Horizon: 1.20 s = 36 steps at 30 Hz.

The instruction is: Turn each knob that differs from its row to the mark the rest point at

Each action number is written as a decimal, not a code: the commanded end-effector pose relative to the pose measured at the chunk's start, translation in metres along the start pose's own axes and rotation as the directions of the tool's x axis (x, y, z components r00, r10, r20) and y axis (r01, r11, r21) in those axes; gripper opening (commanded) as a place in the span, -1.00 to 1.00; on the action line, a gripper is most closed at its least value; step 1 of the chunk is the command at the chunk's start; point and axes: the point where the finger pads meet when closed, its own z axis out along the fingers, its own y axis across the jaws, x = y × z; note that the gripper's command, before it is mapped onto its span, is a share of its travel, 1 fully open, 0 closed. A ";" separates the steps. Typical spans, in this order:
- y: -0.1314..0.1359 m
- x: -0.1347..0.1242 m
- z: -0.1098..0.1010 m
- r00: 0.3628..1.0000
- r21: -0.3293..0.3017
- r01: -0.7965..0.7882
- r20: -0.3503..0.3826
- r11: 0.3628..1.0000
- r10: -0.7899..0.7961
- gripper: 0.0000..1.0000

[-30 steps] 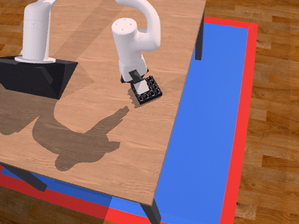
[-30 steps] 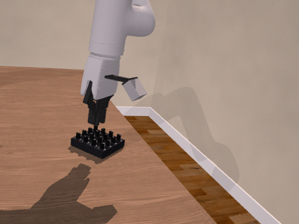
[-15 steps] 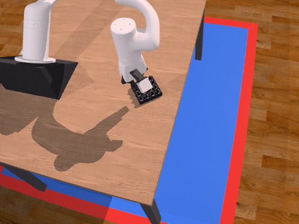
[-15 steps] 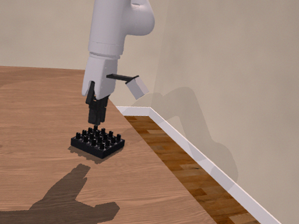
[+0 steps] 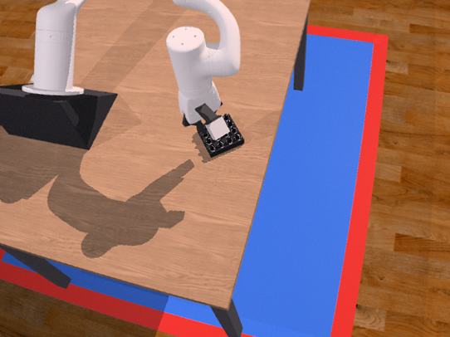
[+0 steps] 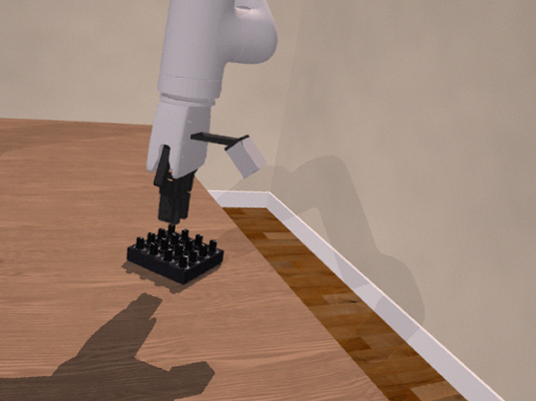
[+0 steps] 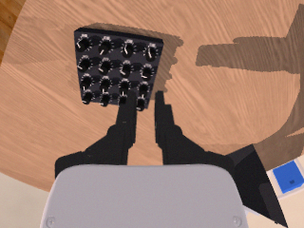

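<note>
no legible text, knob box point(image 7: 117, 71) labels seemingly too small to read
</note>
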 end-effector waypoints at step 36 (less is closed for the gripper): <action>0.000 0.001 0.012 1.000 0.001 0.001 -0.002 1.000 -0.001 -0.61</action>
